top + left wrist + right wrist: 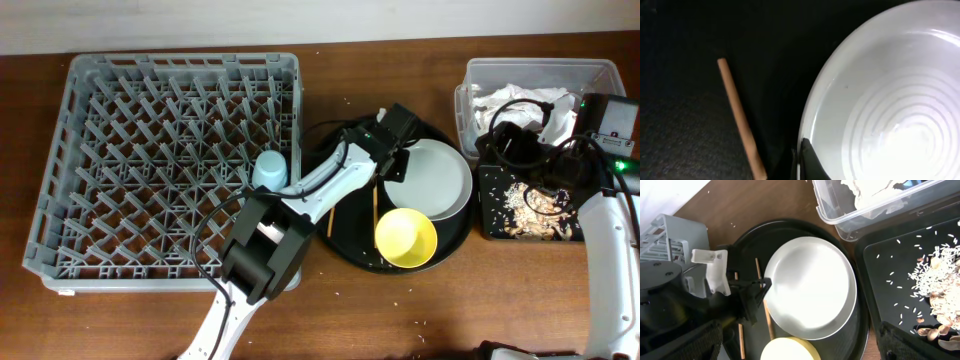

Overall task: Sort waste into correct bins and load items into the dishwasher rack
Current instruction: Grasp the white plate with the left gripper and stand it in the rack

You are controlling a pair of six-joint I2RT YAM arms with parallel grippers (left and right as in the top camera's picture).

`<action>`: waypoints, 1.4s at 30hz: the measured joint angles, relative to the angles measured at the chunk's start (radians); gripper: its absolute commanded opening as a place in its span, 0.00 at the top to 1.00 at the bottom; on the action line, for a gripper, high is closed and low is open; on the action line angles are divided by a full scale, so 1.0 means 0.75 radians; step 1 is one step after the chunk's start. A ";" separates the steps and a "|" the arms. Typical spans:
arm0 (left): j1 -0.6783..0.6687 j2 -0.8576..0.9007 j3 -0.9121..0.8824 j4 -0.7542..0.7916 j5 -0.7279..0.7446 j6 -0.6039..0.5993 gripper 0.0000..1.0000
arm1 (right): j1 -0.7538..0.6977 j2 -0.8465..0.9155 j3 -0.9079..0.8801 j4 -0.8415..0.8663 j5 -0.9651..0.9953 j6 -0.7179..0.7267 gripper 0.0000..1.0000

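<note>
The pale plate (440, 180) lies in the round black tray with the yellow bowl (405, 238) and two chopsticks (375, 208). My left gripper (393, 160) is at the plate's left rim and pinches it; the left wrist view shows one finger (807, 160) inside the plate rim (880, 100) and a chopstick (740, 120) beside it. My right gripper (510, 150) hangs open and empty over the bins (795, 347). The light blue cup (270, 170) stands in the dishwasher rack (150, 150). The pink-white cup and the wrapper are out of view.
The clear tub (600, 75) at the back right holds the white napkin (520, 100). The shallow black tray (492, 215) in front of it holds food scraps (540, 205). The round black tray (335, 235) sits between rack and bins. Rice bits are scattered on the table.
</note>
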 measured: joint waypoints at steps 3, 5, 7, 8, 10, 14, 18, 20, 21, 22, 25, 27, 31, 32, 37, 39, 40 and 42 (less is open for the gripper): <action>0.018 -0.003 0.140 -0.154 -0.014 0.037 0.99 | 0.001 0.000 0.000 0.000 0.012 -0.001 0.01; 0.046 -0.016 0.228 -0.258 -0.090 0.082 1.00 | 0.001 0.000 0.000 0.000 0.028 -0.001 0.01; 0.107 -0.077 0.317 -0.318 -0.211 0.157 1.00 | 0.000 0.000 0.000 0.000 0.043 -0.001 0.02; 0.142 -0.127 0.360 -0.344 -0.294 0.232 1.00 | 0.000 0.000 0.000 0.001 0.044 0.000 0.02; 0.205 -0.252 0.404 -0.341 -0.458 0.376 1.00 | 0.001 0.000 0.000 0.007 0.048 0.000 0.01; 0.326 -0.413 0.445 -0.340 -0.843 0.629 1.00 | 0.000 0.000 0.000 0.015 0.052 -0.001 0.01; 0.515 -0.375 0.445 -0.329 -0.998 0.779 1.00 | 0.000 0.000 0.000 0.015 0.053 -0.001 0.02; 0.591 -0.361 0.443 -0.325 -1.048 0.817 1.00 | 0.000 0.000 0.000 0.015 0.053 -0.001 0.01; 0.606 -0.360 0.443 -0.325 -1.058 0.833 1.00 | 0.001 0.000 0.000 0.015 0.053 -0.001 0.02; 0.626 -0.360 0.443 -0.324 -1.065 0.850 1.00 | 0.001 0.000 0.000 0.015 0.053 0.000 0.01; 0.653 -0.360 0.443 -0.325 -1.066 0.879 1.00 | 0.000 0.000 0.000 0.015 0.053 0.000 0.01; 0.658 -0.349 0.443 -0.322 -1.075 0.917 1.00 | 0.000 0.000 0.000 0.015 0.053 -0.001 0.01; 0.644 -0.252 0.440 -0.319 -1.075 0.951 1.00 | 0.000 0.000 0.000 0.015 0.053 0.000 0.02; 0.644 -0.227 0.435 -0.315 -1.084 0.950 1.00 | 0.001 0.000 0.000 0.016 0.053 -0.001 0.01; 0.658 -0.220 0.434 -0.288 -1.106 0.952 1.00 | 0.000 0.000 0.000 0.015 0.053 0.000 0.01; 0.664 -0.220 0.434 -0.280 -1.114 0.955 1.00 | 0.000 0.000 0.000 0.016 0.053 0.000 0.02; 0.666 -0.220 0.434 -0.280 -1.115 0.955 1.00 | 0.000 0.000 0.000 0.016 0.053 -0.001 0.02; 0.667 -0.220 0.434 -0.280 -1.115 0.955 1.00 | 0.001 0.000 0.000 0.015 0.053 0.000 0.02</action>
